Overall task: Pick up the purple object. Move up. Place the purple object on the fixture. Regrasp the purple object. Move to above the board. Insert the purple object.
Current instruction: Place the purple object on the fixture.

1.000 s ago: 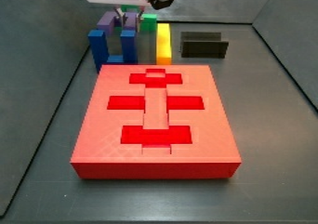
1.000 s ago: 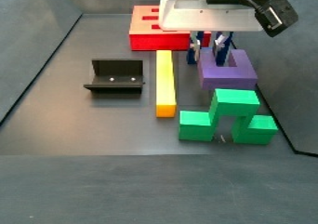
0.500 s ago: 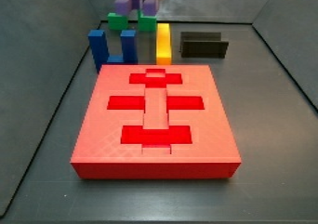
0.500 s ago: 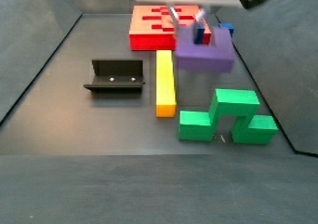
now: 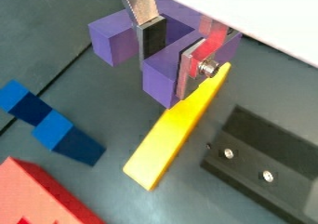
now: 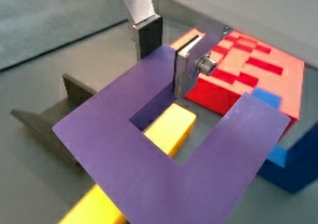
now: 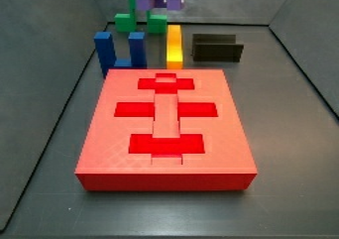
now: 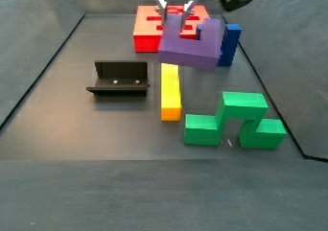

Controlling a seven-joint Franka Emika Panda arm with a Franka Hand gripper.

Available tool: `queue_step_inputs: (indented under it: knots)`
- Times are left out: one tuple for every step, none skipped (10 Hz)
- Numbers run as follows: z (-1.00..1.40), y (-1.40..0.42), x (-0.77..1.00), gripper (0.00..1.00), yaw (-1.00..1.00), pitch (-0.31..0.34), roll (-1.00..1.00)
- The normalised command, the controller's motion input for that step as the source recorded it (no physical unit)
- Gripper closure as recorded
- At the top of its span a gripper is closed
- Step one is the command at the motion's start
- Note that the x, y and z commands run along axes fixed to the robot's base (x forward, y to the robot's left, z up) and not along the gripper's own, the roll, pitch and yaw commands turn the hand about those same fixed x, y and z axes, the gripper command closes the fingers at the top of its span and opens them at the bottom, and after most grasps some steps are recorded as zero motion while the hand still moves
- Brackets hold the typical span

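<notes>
Gripper [image 5: 174, 47] clamped on one prong of purple object [image 8: 195, 45], block lifted clear off table [image 8: 90, 120], hanging above yellow bar [image 5: 177, 135]. Looks like rigid light plastic, smooth faces, may slip or swing. You want regrasp at fixture [image 8: 117, 79] mid-base.

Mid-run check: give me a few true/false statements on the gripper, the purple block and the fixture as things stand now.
1. The gripper is shut on the purple object. True.
2. The purple object rests on the fixture. False: it hangs in the air, and the fixture is empty.
3. The yellow bar lies flat on the floor beside the fixture. True.
4. The purple object is already inserted in the board. False: the board's recesses are empty.
5. The green block is stacked on the board. False: it sits on the floor.
</notes>
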Motion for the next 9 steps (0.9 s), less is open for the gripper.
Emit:
queue_step_inputs:
  knots:
    - [-0.12, 0.0, 1.0, 1.0, -0.12, 0.029, -0.51]
    - [-0.21, 0.0, 0.97, 1.0, -0.05, 0.237, -0.44]
    - [-0.21, 0.0, 0.95, 1.0, -0.04, 0.314, -0.39]
    - [-0.11, 0.0, 0.99, 1.0, 0.0, 0.231, -0.4]
    - [-0.03, 0.0, 0.99, 1.0, -0.03, 0.363, -0.19]
    - [0.0, 0.0, 0.94, 1.0, -0.04, 0.446, -0.19]
    - [-0.01, 0.0, 0.91, 1.0, -0.07, 0.44, -0.26]
    - [0.0, 0.01, 0.87, 1.0, -0.06, 0.197, -0.26]
    - [0.0, 0.0, 0.96, 1.0, -0.14, 0.0, -0.25]
